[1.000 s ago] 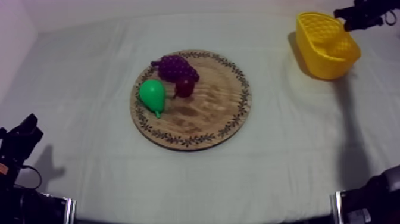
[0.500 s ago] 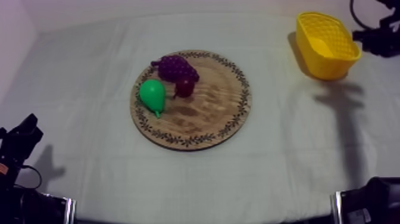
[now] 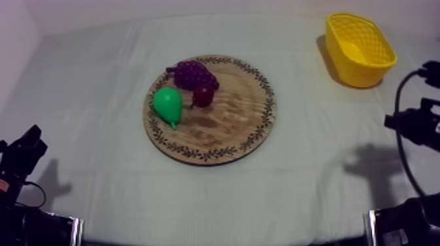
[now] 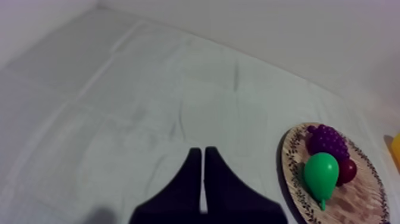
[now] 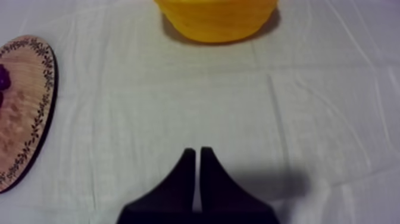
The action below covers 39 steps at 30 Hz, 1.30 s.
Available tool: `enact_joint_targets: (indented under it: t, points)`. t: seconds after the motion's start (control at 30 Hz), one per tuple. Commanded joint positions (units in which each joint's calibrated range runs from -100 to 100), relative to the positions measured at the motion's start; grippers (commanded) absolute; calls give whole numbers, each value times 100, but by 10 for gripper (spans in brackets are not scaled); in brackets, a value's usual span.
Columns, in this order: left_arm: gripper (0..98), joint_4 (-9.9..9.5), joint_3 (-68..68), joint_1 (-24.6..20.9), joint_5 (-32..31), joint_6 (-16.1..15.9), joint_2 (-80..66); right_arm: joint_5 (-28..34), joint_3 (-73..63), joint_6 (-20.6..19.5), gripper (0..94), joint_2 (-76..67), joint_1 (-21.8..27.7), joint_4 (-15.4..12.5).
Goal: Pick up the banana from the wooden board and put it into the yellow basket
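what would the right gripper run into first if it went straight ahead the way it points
Most likely the cloth, short of the yellow basket: the right gripper, shut on nothing, points down at bare cloth before its near wall. The wooden board lies off to one side, out of that line.

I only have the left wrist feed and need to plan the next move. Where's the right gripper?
Observer: The right gripper is over bare cloth, pointing short of the basket, apart from it.
Operator: Open or shut?
Observer: Shut on nothing, a narrow wedge.
Operator: How does the basket sit?
Observer: Upright, near the cloth's far right corner in the top view.
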Motion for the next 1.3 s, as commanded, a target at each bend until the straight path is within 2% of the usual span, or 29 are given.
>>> enact_joint_targets:
  t: [0.0,0.27,0.57,0.8,0.87,1.0,1.07,1.27]
  points:
    - [1,-1,3,-3,2,0,-3,149,404,128,6,-1081,40,-75]
    - [1,-1,3,-3,2,0,-3,620,996,256,6,-2613,160,-170]
    - [1,-1,3,-3,2,0,-3,660,1227,307,6,-3351,299,-366]
    - [1,-1,3,-3,2,0,-3,767,1224,348,6,-3622,280,-408]
    - [1,-1,3,-3,2,0,-3,616,1274,511,6,-3637,289,-408]
    - [1,-1,3,-3,2,0,-3,181,1360,1161,6,-3647,295,-419]
    - [1,-1,3,-3,2,0,-3,110,1374,1363,6,-3649,296,-421]
    - [1,-1,3,-3,2,0,-3,49,1386,1381,6,-3651,296,-422]
